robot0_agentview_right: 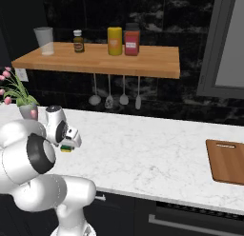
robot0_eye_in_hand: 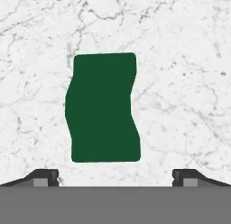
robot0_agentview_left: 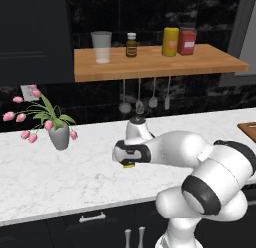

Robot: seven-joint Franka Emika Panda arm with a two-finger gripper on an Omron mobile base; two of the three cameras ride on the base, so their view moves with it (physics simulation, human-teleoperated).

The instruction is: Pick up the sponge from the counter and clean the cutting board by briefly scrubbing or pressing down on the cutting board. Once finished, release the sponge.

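The sponge (robot0_eye_in_hand: 102,108) lies flat on the white marble counter (robot0_eye_in_hand: 185,60), dark green top up, straight below my hand. My gripper (robot0_eye_in_hand: 115,178) is open, one fingertip on each side of the sponge and above it, with nothing held. From the left base view, the sponge's yellow base (robot0_agentview_left: 129,165) peeks out under the gripper (robot0_agentview_left: 130,159). The right base view shows the sponge (robot0_agentview_right: 66,148) beneath the gripper (robot0_agentview_right: 70,141). Far off to the right on the counter (robot0_agentview_right: 143,149) lies the reddish-brown cutting board (robot0_agentview_right: 228,161), whose corner (robot0_agentview_left: 248,129) shows at the right edge.
A grey vase of pink tulips (robot0_agentview_left: 59,134) stands on the counter left of the sponge. Above, a wooden wall shelf (robot0_agentview_left: 150,66) carries a glass, a bottle and two containers. Utensils (robot0_agentview_left: 145,99) hang beneath the shelf. The counter's front edge runs well in front of the sponge.
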